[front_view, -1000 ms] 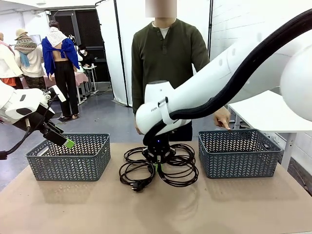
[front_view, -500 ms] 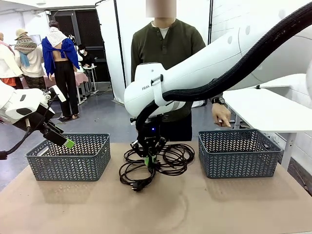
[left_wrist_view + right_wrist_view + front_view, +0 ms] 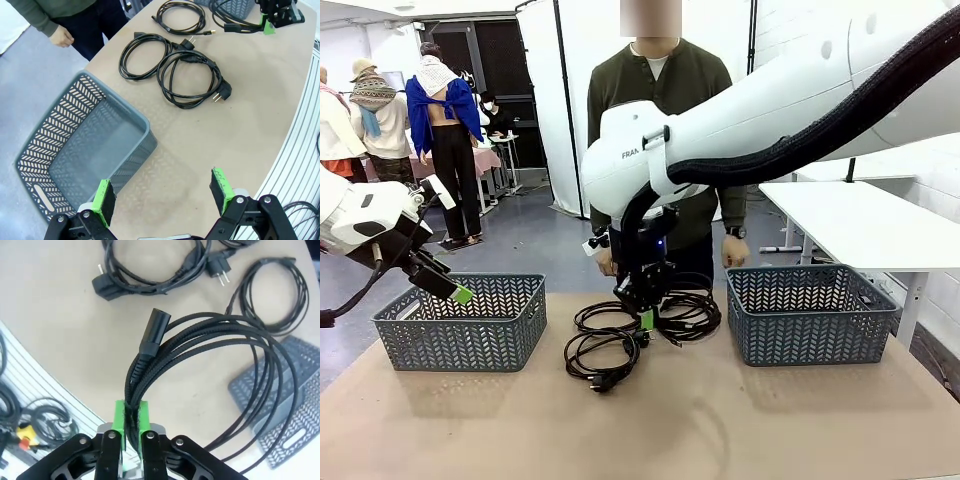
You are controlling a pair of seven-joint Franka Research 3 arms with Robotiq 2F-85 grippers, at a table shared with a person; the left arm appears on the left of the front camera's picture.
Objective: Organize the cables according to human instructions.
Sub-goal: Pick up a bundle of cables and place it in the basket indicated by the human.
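Gripping: right gripper [image 3: 131, 426] clamped on one raised cable bundle [image 3: 210, 335].
Left gripper [image 3: 163, 192]: spread, empty.
Risk: dangling loops may snag the other cables [image 3: 106, 286]; the thin pinch may slip.

I see the near half of the table [image 3: 650, 430] bare from edge to edge, open for passage. Mid-table, loose cables [image 3: 600, 350] lie between the left basket [image 3: 460, 283] and the right basket [image 3: 800, 272], with a narrow bare strip on each side. Just above them the right gripper [image 3: 645, 318] clamps a hanging bundle [image 3: 688, 308]. The right arm [image 3: 770, 110] crosses high over the right basket. The person's hands [image 3: 734, 251] hang at the far edge.
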